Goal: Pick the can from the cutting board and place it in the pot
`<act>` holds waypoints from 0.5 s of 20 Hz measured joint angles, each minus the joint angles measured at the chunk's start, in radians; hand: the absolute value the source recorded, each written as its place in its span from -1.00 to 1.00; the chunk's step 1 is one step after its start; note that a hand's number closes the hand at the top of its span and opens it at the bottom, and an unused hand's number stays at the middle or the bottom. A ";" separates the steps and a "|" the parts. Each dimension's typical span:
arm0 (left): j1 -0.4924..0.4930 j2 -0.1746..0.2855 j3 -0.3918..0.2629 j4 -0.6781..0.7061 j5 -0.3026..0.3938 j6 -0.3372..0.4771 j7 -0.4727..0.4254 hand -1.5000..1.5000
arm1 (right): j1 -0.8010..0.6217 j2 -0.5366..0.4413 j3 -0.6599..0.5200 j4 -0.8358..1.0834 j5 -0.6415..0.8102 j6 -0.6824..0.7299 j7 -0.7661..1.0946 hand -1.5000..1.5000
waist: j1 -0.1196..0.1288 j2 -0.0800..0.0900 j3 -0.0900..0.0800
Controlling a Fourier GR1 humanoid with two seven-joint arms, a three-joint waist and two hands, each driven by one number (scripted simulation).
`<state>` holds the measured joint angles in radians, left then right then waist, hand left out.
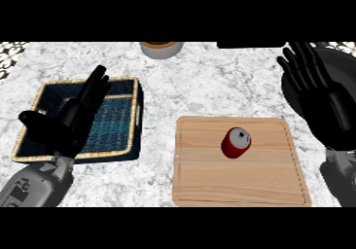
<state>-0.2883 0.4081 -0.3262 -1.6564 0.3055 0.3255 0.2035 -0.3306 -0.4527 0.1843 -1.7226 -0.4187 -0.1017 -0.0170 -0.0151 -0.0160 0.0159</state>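
Nearest, at about five o'clock, a wooden cutting board (238, 185) lies on the marble counter (209, 82). The red can (236, 143) sits on the board's far half, silver top showing, touched by neither hand. At nine o'clock the left hand (62, 124) hangs over a woven basket (134, 121) — fingers straight and close together, thumb out. At two o'clock the right hand (317, 92) is spread, fingers straight, above the dark pot (346, 61). Farthest, at twelve o'clock, stands a small jar (161, 48).

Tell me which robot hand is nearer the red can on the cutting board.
Right. The right robot hand is open, up and to the right of the can; the left robot hand is farther off, over the basket at the left.
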 measured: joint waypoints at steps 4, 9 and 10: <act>-0.003 0.015 0.044 0.000 -0.011 0.011 -0.008 0.00 | -0.063 -0.008 0.002 0.127 -0.027 0.155 -0.080 1.00 | 0.042 0.019 -0.008; -0.002 0.019 0.094 0.022 -0.010 0.036 -0.028 0.00 | -0.166 -0.102 0.058 0.242 0.118 0.304 -0.199 -1.00 | 0.106 0.038 -0.016; -0.005 0.017 0.103 0.032 -0.009 0.038 -0.035 0.00 | -0.172 -0.097 0.064 0.297 0.138 0.325 -0.252 -1.00 | 0.108 0.043 -0.015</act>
<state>-0.2935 0.4247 -0.2234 -1.6247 0.2966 0.3634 0.1686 -0.5028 -0.5495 0.2481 -1.4254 -0.2803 0.2237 -0.2688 0.0931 0.0270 0.0012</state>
